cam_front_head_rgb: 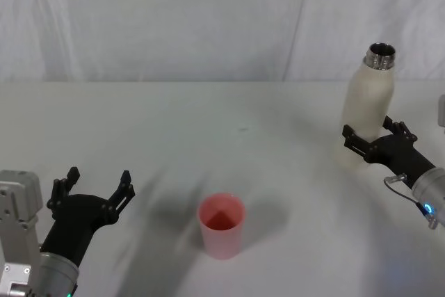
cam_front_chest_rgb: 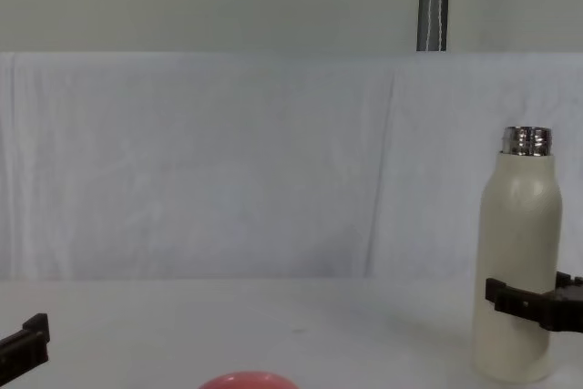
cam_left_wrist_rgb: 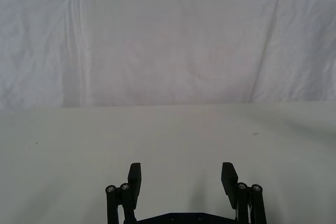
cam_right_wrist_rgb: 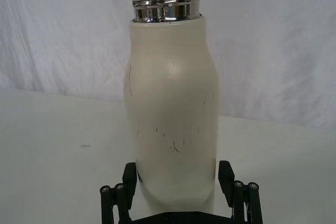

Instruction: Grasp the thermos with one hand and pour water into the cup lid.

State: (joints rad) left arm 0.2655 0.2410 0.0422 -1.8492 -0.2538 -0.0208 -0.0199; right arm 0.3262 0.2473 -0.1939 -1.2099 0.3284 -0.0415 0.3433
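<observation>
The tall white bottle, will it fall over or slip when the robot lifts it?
The thermos is tall and narrow, so a bump could tip it. Its matte body looks grippable, and the right gripper straddles it low, so it may lean once lifted.

The worktop (cam_front_head_rgb: 208, 123) is a plain white surface running back to a white cloth backdrop (cam_front_head_rgb: 174, 19) that hangs along its far edge. Two things stand on it. The thermos (cam_front_head_rgb: 366, 106) stands upright near the far right, its cream body rising to a shiny steel neck with no cap on. The cup lid (cam_front_head_rgb: 222, 225), pink and open side up, stands near the middle of the front part, well apart from the thermos. Soft shadows lie on the surface to the left of the cup lid. A small dark speck (cam_front_head_rgb: 242, 129) marks the middle.
</observation>
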